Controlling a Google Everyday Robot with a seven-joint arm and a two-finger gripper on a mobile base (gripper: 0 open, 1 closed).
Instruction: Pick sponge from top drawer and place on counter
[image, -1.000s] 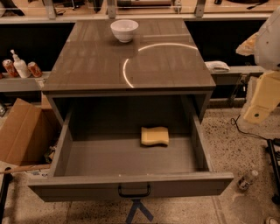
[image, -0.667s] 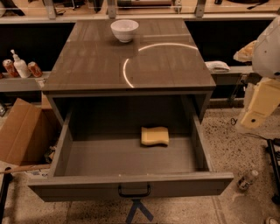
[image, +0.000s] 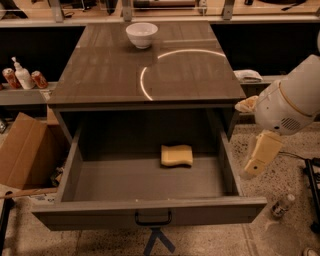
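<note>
Inside the top drawer (image: 70, 175), the sponge (image: 176, 155) is lying flat on the floor, right of centre and toward the back, touching no wall. The drawer is standing fully open below the counter (image: 100, 75), where a white bowl (image: 141, 35) is sitting at the far edge. The gripper (image: 261, 155) is hanging outside the drawer's right wall, well apart from the sponge; it is fully open. The approach step is in hand. The next move is calling for travel left over the wall, then descent onto the sponge.

1 high front view over top drawer (image: 150, 212), tool (image: 261, 156) at right
</note>
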